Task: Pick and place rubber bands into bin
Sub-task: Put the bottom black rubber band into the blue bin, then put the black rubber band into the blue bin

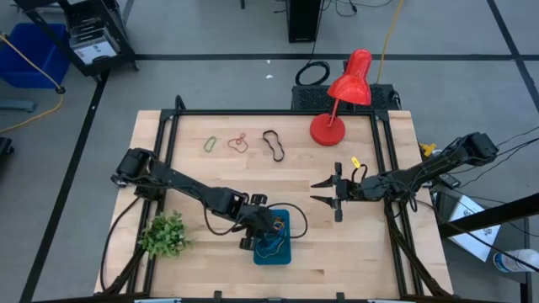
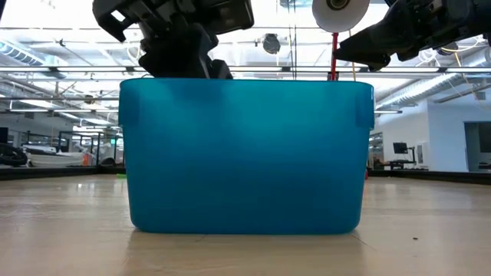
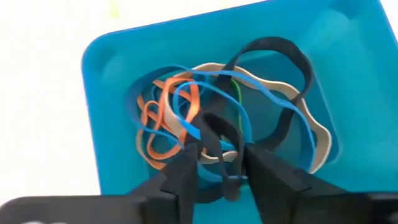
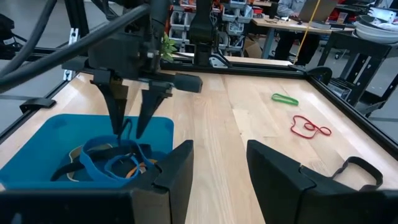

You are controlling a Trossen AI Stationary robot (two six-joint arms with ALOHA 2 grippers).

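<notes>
Green of a small leafy plant (image 1: 165,233) at the table's near left corner, on pale wood planks (image 1: 210,177). Just to its right, left gripper (image 1: 271,225) poised over the teal bin (image 1: 273,255), fingers (image 3: 186,168) parted a little and dipped into the tangle of rubber bands (image 3: 205,118) inside: blue, orange, tan and black loops heaped together. One black band (image 3: 217,134) lying between the two fingertips, touching them; not clamped tight as far as can be told. Bin near the table's front edge, a bit left of centre.

Farther back on the wood, three loose bands in a row: green band (image 1: 210,144), then red band (image 1: 238,142), then a larger black band (image 1: 273,144), each apart from the others and well apart from the bin.

Right of centre, right gripper (image 1: 324,191) hanging above bare wood, fingers spread open, holding nothing, pointed toward the bin. Behind it, red lamp (image 1: 345,94) standing at the table's far right.
</notes>
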